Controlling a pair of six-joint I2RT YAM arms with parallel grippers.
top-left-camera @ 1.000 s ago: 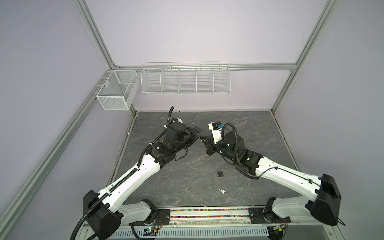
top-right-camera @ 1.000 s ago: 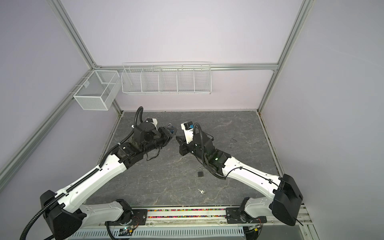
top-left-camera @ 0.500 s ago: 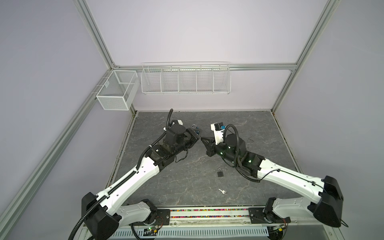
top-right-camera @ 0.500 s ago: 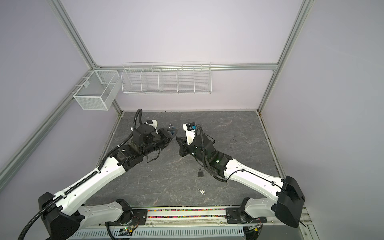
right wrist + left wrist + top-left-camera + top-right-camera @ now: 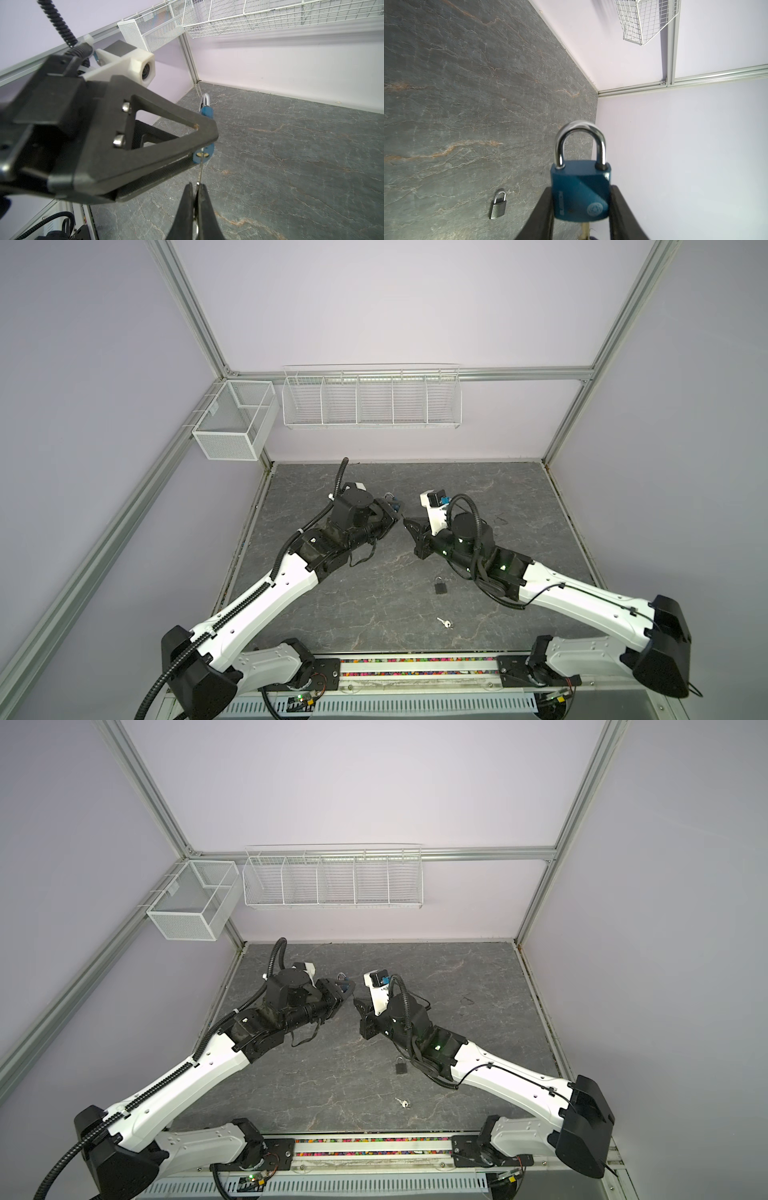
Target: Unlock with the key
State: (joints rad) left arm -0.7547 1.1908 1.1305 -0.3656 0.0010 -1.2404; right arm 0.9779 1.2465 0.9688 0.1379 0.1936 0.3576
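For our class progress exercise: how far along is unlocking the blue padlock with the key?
Done: left fingers clamp the blue padlock; right fingers pinch the key. In hand: key tip meets the keyhole, depth unclear. Left: turning it; the shackle sits closed.

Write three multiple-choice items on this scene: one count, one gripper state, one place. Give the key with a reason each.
1. How many padlocks show? A. one B. two C. four
2. The right gripper is: A. wide open B. shut on nothing C. shut on a key
3. The grey padlock is: A. lying on the table B. in the right gripper C. hanging from the key
Key: 1 B, the blue padlock in the left gripper plus the grey one; 2 C, the key's shaft runs from its closed tips to the blue padlock's base; 3 A, it lies flat, apart from both arms.
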